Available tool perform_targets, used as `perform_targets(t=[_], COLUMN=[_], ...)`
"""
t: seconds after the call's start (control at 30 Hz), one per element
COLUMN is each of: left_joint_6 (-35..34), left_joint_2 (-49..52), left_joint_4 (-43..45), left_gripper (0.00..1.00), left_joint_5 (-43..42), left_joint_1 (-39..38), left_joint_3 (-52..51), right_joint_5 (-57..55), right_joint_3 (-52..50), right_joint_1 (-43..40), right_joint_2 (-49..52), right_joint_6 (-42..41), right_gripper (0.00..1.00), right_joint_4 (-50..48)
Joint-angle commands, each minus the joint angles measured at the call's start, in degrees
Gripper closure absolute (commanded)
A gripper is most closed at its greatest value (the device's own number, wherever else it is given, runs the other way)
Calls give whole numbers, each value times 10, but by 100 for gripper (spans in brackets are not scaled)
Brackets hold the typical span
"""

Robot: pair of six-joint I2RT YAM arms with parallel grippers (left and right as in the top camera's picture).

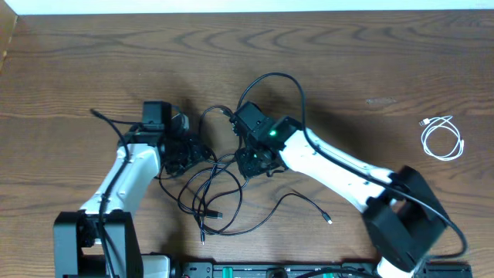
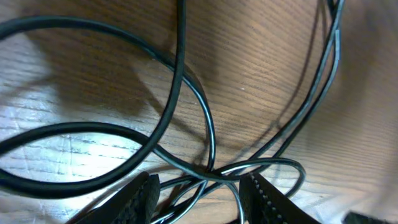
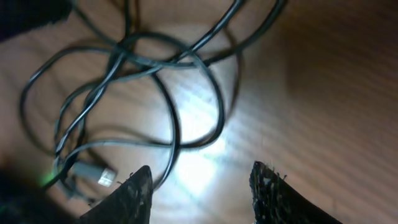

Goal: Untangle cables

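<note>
A tangle of black cables (image 1: 210, 188) lies on the wooden table between the two arms. My left gripper (image 1: 185, 156) hangs low over the tangle's left side. In the left wrist view it (image 2: 199, 200) is open, and several crossing cable strands (image 2: 208, 177) lie between its fingers (image 2: 134, 202) without being pinched. My right gripper (image 1: 253, 164) is at the tangle's upper right. In the right wrist view it (image 3: 199, 194) is open over bare wood, with a cable loop (image 3: 177, 134) running by its left finger (image 3: 127, 196). A USB plug (image 3: 102, 176) lies just left of that finger.
A white coiled cable (image 1: 442, 137) lies apart at the far right of the table (image 1: 77, 69). One black cable end (image 1: 327, 219) trails toward the front right. Another black loop (image 1: 274, 81) arcs behind the right wrist.
</note>
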State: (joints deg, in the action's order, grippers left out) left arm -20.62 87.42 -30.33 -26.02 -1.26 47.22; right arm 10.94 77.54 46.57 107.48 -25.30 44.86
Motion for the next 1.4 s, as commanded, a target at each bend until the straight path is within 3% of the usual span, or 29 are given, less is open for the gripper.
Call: perform_targets(t=[0.0, 0.1, 0.23, 0.43, 0.47, 0.5, 0.77, 1.03, 1.17, 1.37], left_joint_6=[-37, -49, -50, -50, -50, -50, -50, -50, -50, -50], left_joint_2=[-6, -6, -6, -6, -6, -6, -6, -6, -6, -6], left_joint_4=[-2, -2, -2, -2, -2, -2, -6, 3, 5, 5], left_gripper=[53, 53, 53, 53, 53, 53, 52, 42, 41, 42], left_joint_5=[82, 103, 102, 102, 102, 102, 86, 47, 42, 42], left_joint_1=[-22, -29, -30, -30, -30, -30, -30, -30, -30, -30], left_joint_3=[2, 2, 2, 2, 2, 2, 3, 3, 2, 2], right_joint_5=[-38, -41, -50, -55, -55, -55, -54, 23, 48, 53], right_joint_3=[3, 3, 3, 3, 3, 3, 4, 4, 4, 4], right_joint_1=[0, 0, 0, 0, 0, 0, 3, 29, 49, 67], right_joint_2=[33, 57, 93, 128, 132, 132, 84, 2, -12, -25], right_joint_6=[-19, -26, -44, -45, -45, -45, -52, 39, 84, 87], right_gripper=[52, 55, 68, 71, 78, 99, 99, 99, 99, 99], right_joint_4=[-17, -30, -57, -94, -94, -92, -78, -101, -104, -124])
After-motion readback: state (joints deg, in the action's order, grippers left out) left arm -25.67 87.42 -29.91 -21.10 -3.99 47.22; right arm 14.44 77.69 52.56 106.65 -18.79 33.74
